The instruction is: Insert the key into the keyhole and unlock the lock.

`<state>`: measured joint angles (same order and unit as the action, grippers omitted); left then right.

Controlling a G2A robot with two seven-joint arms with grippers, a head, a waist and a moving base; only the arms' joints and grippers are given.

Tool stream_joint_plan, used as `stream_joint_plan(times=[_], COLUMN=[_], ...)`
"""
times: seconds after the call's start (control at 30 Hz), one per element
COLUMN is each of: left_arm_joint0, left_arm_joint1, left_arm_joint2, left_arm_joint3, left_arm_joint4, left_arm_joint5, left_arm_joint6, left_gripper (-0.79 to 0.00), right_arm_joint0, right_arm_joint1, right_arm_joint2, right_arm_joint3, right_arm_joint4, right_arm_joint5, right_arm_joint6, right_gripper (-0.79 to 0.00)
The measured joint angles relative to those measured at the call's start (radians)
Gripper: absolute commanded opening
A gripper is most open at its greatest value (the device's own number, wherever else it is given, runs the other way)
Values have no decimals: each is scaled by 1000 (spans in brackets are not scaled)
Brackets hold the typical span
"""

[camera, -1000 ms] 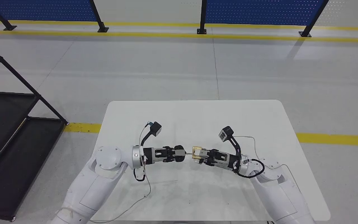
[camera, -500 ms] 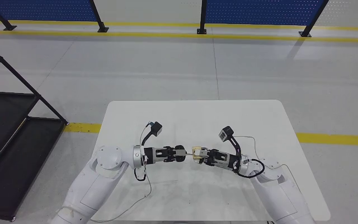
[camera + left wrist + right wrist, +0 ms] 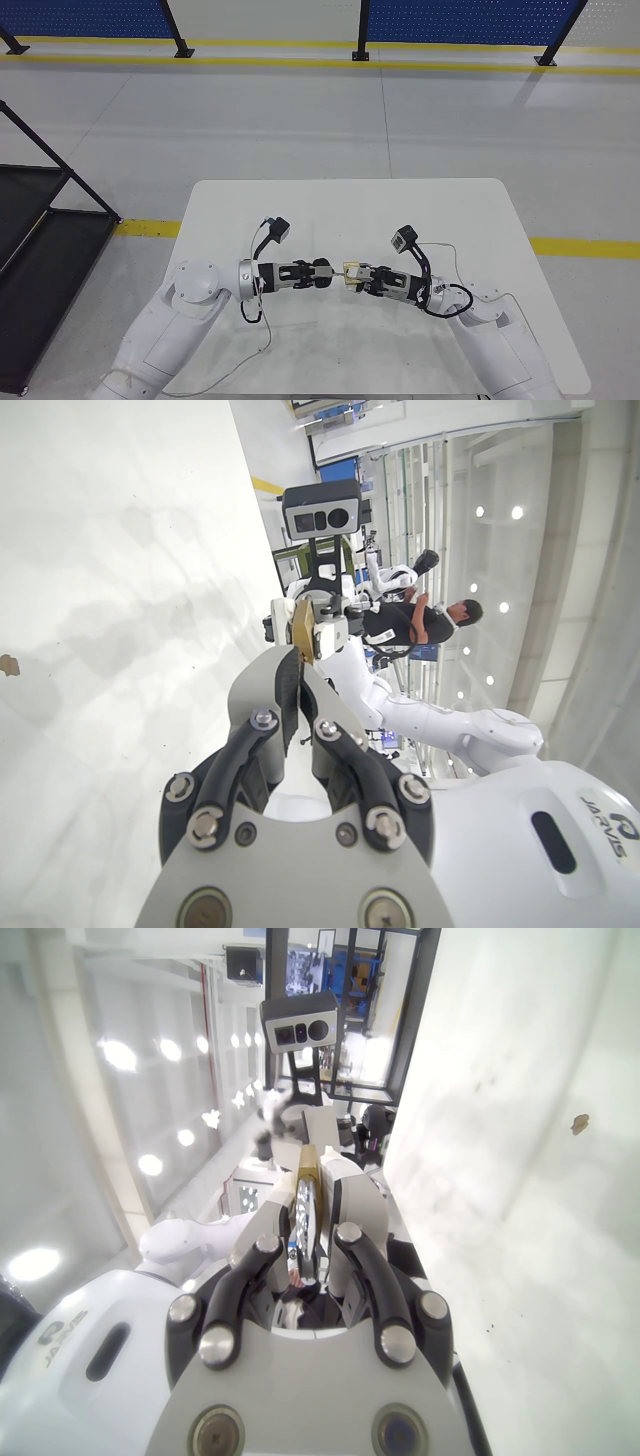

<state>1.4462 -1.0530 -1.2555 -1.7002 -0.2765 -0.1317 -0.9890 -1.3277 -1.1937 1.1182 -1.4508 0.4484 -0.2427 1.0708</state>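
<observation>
A brass padlock (image 3: pixel 352 271) hangs above the middle of the white table (image 3: pixel 450 210), between the two arms. My right gripper (image 3: pixel 306 1178) is shut on it, the brass body (image 3: pixel 306 1167) at the fingertips and the silver shackle (image 3: pixel 305 1223) back between the fingers. My left gripper (image 3: pixel 300 665) is shut on the key, whose silver blade sticks out of the fingertips towards the padlock. Its tip touches the end face of the padlock (image 3: pixel 303 627). In the top view the left gripper (image 3: pixel 330 273) and right gripper (image 3: pixel 362 277) meet tip to tip.
A small brown speck (image 3: pixel 9 665) lies on the table below the arms, also the speck (image 3: pixel 580 1124) in the right wrist view. Thin cables (image 3: pixel 262 345) trail from both arms over the tabletop. A black rack (image 3: pixel 40 250) stands on the floor off the table's left side.
The left arm has not moved. Both grippers keep their hold and stay tip to tip.
</observation>
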Motion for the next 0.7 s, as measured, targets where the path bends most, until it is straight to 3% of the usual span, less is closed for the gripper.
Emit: stream_joint_plan(times=[0.7], left_arm_joint0=[-7], left_arm_joint1=[6], left_arm_joint2=[1], left_arm_joint3=[7], left_arm_joint4=[-17], left_arm_joint5=[-8], left_arm_joint6=[10], left_gripper=[-785], right_arm_joint0=[0], right_arm_joint1=[0], right_arm_joint2=[0], right_arm_joint3=[0], right_arm_joint4=[0], right_arm_joint5=[0], right_arm_joint6=[0], right_gripper=[-785])
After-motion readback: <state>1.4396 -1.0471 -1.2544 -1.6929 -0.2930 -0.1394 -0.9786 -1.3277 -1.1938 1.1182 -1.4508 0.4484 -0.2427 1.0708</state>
